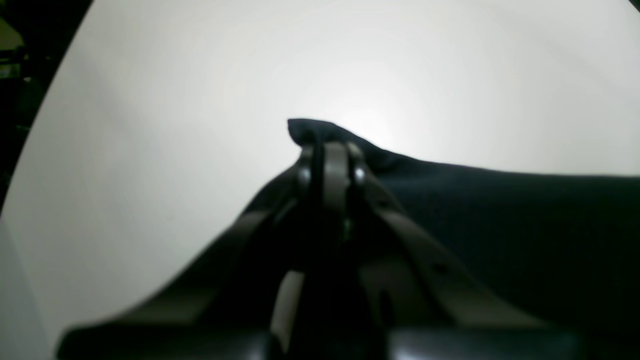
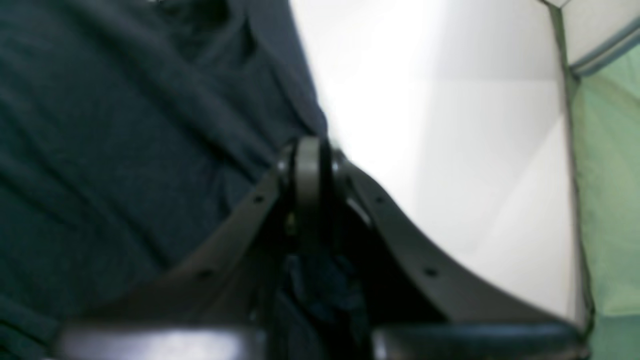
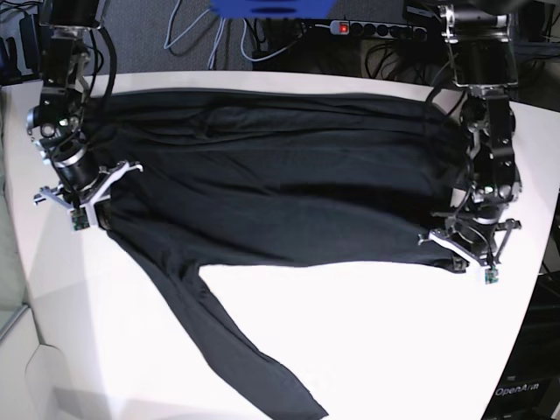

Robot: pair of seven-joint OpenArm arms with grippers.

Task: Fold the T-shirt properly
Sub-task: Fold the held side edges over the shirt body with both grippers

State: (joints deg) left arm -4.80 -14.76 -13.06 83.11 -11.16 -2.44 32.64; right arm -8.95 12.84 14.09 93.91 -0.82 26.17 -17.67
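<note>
Across the white surface (image 3: 367, 332) the soft black knit long-sleeved T-shirt (image 3: 271, 184) is lying spread; left tool (image 3: 468, 247) and right tool (image 3: 83, 194) are each pinching an edge, limp fabric sagging between

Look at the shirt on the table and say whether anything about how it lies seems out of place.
One sleeve of the black shirt trails off diagonally toward the near edge of the white table, away from the body, which lies spread out between the two hands. Nothing looks torn or spilled.
</note>
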